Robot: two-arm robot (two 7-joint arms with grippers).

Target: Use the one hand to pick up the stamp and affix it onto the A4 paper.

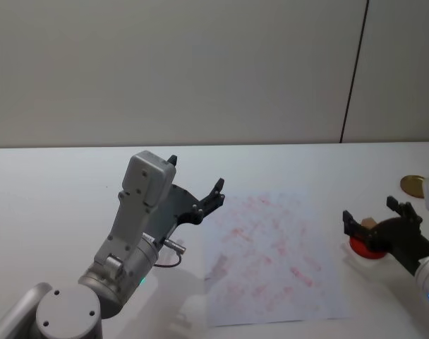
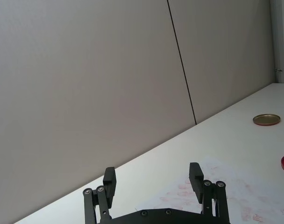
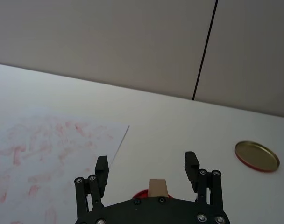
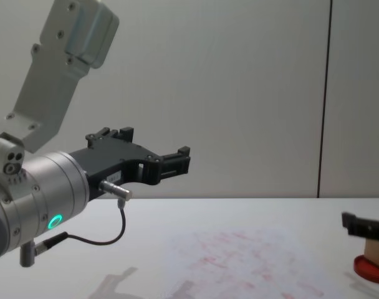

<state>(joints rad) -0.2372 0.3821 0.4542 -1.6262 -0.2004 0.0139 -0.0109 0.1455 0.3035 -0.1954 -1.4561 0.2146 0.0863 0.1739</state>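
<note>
- R gripper (image 1: 378, 217) low over table (image 1: 59, 183), fingers spread wide, gripping nothing
- stamp (image 3: 158, 189) upright below its fingers, on red pad (image 1: 365, 248)
- A4 paper (image 1: 271, 254) flat, to its left
- L gripper (image 1: 197, 185) left of paper, raised, fingers apart, empty

White table (image 1: 52, 183), bearing a red-smudged A4 paper (image 1: 271, 258) at centre, a red disc (image 1: 366, 247) at right, a gold lid (image 1: 412, 185) farther right.

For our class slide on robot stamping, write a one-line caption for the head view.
Right gripper, fingers open, hovers above the stamp on its red pad beside the A4 paper; left gripper raised.
</note>
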